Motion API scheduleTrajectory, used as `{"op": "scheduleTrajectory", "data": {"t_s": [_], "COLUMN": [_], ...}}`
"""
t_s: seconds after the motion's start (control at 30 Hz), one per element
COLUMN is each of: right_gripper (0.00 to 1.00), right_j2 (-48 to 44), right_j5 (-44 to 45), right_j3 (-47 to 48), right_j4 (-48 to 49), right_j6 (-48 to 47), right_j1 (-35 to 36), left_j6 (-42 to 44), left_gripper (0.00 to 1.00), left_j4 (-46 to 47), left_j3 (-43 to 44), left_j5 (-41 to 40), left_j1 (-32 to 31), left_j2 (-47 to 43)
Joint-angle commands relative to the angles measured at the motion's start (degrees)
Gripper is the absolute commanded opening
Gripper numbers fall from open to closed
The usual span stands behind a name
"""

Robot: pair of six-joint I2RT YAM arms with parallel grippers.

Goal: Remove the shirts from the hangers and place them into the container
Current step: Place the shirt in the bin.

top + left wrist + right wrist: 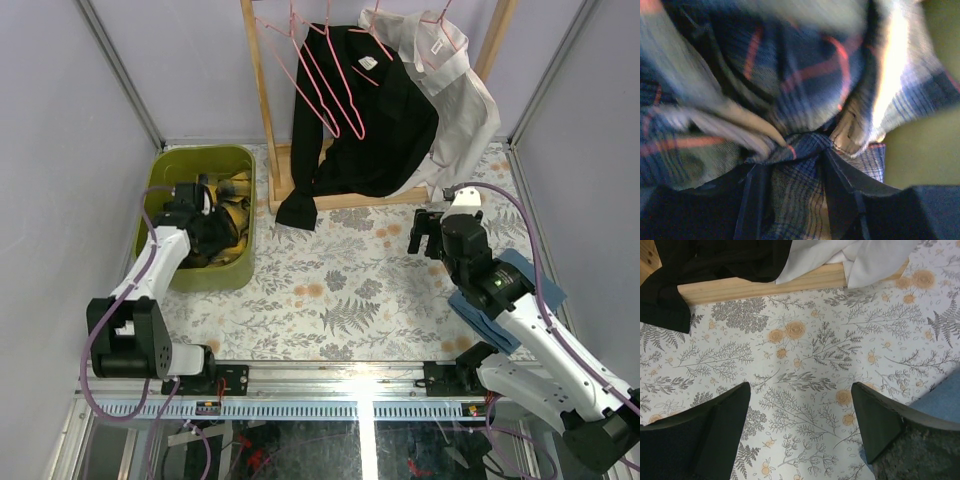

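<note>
Floral-print desk, wooden rack at back. I see L end effector down in green container w/ plaid shirt bunched btwn its fingers; I can't tell if it's clamped or loose. R end effector hovers over desk near rack base, jaws wide, nothing btwn. Black shirt & white shirt hang on rack beside pink hangers.
</note>
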Motion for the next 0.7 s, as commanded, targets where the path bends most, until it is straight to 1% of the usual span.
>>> {"op": "scheduleTrajectory", "data": {"t_s": [0.0,0.07,0.17,0.27,0.4,0.5,0.53,0.57,0.6,0.67], "right_gripper": [0.89,0.89,0.89,0.89,0.89,0.89,0.89,0.92,0.99,0.99], "right_j2": [1.56,2.44,3.51,4.34,5.05,5.07,5.10,5.06,4.96,3.78], "right_j5": [3.83,4.92,5.79,7.23,8.89,8.82,8.75,9.32,10.10,10.56], "right_j3": [4.99,6.73,9.52,11.48,13.31,13.55,13.62,13.66,13.53,11.76], "right_j4": [3.54,4.41,5.84,7.73,10.63,14.92,16.35,17.63,19.18,25.67], "right_j6": [-4.27,-6.43,-9.90,-13.46,-17.52,-20.41,-21.37,-22.82,-24.05,-27.96], "right_j1": [0.18,0.18,0.18,0.18,0.18,0.18,0.18,0.18,0.18,0.18], "left_j6": [-1.95,-0.73,-0.22,-0.51,-0.15,0.14,0.23,-0.12,-0.47,-0.42], "left_gripper": [0.40,0.42,0.45,0.62,0.79,0.98,1.00,1.00,1.00,1.00], "left_j4": [1.99,0.62,1.61,4.48,8.20,10.97,11.89,12.46,12.77,13.70], "left_j3": [-5.51,-4.38,-3.33,-4.09,-7.28,-10.29,-11.33,-11.97,-12.32,-12.96], "left_j5": [-1.36,-4.17,-6.25,-6.79,-7.82,-9.41,-10.08,-10.73,-10.90,-10.83], "left_j1": [-0.17,-0.20,-0.13,-0.12,-0.20,-0.14,-0.10,-0.12,-0.15,-0.13], "left_j2": [1.90,3.79,2.53,-2.14,-9.91,-16.35,-18.29,-20.29,-22.46,-25.35]}}
